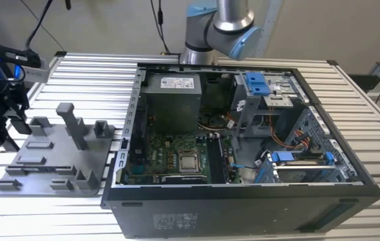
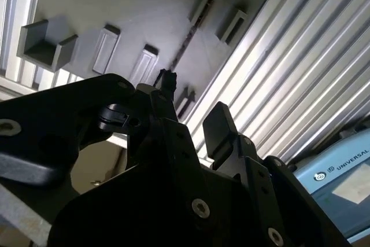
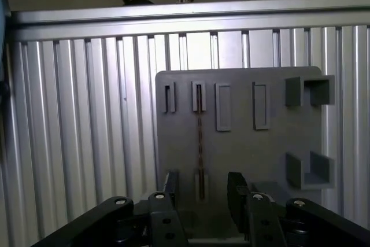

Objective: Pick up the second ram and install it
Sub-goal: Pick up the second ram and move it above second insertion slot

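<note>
Second ram (image 3: pixel 200 137): one stick, on edge in the holder tray (image 3: pixel 248 148), edge-on as a thin line in both wrist views (image 2: pixel 186 41). Long axis along the tray, from a slotted post in the far row to a low slot at the near edge, pointing straight away from the gripper (image 3: pixel 203 179).

Gripper over the stick's near end. Fingers (image 3: pixel 171 182) spread, one each side of the ram, clear gap both sides, no contact. Same straddle in the second wrist view, gripper (image 2: pixel 191 99).

Counts: 1 ram, 2 fingers, 4 slotted posts (image 3: pixel 222 106) in the far row, 4 U-brackets (image 3: pixel 309 92).

Room: bare ribbed table (image 3: pixel 87 131) open along one long tray edge, with the table's end rail beyond the far edge. Exterior view: gripper (image 1: pixel 5 125) at the left, above the tray (image 1: pixel 59 168) edge. Open computer case (image 1: pixel 244 201) just beside the tray on the exterior view's right. One tall post (image 1: pixel 71 123) upright mid-tray.
</note>
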Motion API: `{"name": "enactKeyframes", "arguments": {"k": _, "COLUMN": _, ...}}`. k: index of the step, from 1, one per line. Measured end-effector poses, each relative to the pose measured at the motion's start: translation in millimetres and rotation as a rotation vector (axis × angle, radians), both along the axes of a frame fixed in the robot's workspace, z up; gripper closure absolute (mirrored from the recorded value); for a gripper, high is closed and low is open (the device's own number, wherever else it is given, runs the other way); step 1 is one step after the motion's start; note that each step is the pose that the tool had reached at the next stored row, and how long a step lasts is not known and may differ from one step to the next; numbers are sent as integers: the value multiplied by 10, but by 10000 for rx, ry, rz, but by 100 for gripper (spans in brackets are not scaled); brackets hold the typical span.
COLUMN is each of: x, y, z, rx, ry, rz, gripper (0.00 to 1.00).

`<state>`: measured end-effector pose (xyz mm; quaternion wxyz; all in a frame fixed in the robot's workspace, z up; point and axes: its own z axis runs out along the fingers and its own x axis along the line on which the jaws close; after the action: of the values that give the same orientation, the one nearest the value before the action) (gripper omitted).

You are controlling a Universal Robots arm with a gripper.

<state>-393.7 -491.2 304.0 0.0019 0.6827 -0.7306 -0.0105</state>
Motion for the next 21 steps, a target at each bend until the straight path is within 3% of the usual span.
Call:
{"name": "enactKeyframes", "arguments": {"k": 8, "x": -2, "y": -35, "z": -139, "rx": 1, "ry": -1, "rz": 0, "gripper": 52}}
{"name": "enactKeyframes", "arguments": {"k": 21, "x": -12, "y": -39, "z": -333, "rx": 1, "ry": -2, "rz": 1, "gripper": 52}}
